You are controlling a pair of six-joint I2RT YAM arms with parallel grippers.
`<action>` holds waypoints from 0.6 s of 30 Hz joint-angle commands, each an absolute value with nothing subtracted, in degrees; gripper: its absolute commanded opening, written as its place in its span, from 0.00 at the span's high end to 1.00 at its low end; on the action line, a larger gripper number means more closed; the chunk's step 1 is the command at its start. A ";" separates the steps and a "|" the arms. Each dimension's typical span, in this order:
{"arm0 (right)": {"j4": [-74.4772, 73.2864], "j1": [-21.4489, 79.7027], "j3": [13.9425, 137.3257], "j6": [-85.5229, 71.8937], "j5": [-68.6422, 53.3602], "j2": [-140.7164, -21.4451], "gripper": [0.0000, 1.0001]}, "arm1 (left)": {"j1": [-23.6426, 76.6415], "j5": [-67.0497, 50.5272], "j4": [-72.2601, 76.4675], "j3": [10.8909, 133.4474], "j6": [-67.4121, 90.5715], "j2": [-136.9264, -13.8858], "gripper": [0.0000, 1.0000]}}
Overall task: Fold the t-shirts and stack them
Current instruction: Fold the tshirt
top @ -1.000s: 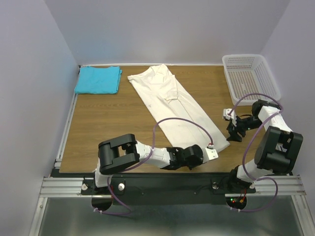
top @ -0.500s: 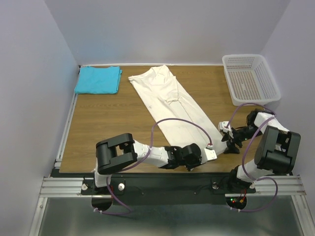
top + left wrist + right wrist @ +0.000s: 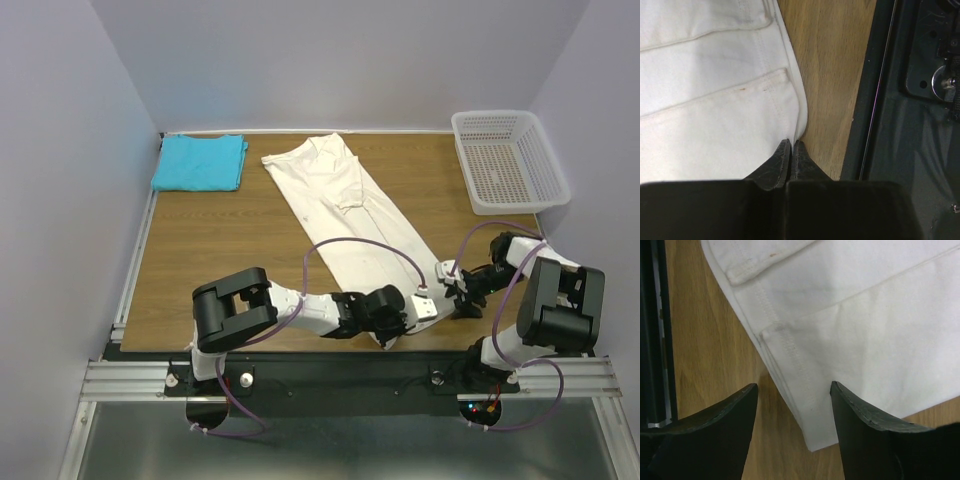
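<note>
The cream-white t-shirt (image 3: 345, 205) lies as a long diagonal strip on the wooden table (image 3: 220, 250), collar end far and hem end near. My left gripper (image 3: 392, 330) is at the near hem corner, jaws pressed together on the shirt's edge (image 3: 790, 100). In the left wrist view the fingertips (image 3: 791, 142) meet right at the hem fold. My right gripper (image 3: 455, 295) stands open over the other hem corner (image 3: 840, 435), one finger on each side of it. The turquoise-blue t-shirt (image 3: 199, 162) lies folded at the far left corner.
A white mesh basket (image 3: 497, 113) stands at the far right of the table. The black front rail (image 3: 875, 100) runs close beside the left gripper, and the table's front edge (image 3: 660, 340) is near the right one.
My right gripper has come down to the shirt's near right corner. The left gripper has closed on the hem, and the near cloth edge has shifted slightly.
</note>
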State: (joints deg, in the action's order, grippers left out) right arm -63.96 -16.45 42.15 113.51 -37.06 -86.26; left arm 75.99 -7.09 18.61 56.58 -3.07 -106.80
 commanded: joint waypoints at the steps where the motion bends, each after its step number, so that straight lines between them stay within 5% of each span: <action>1: -54.86 -14.51 38.59 128.23 -31.30 -85.70 0.36 | 75.32 -10.28 20.04 54.50 -0.62 -103.10 1.00; 11: -46.15 -13.01 31.47 130.95 -29.44 -78.75 0.61 | 73.92 -13.62 23.03 52.91 2.28 -102.83 1.00; 18: -45.17 -13.01 30.85 130.70 -31.02 -76.47 0.92 | 73.13 -14.41 24.08 52.38 2.99 -102.66 1.00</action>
State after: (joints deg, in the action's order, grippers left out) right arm -54.22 -13.52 33.52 113.34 -36.62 -75.20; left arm 73.71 -12.91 22.15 53.21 2.17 -105.56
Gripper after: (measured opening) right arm 0.113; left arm 0.044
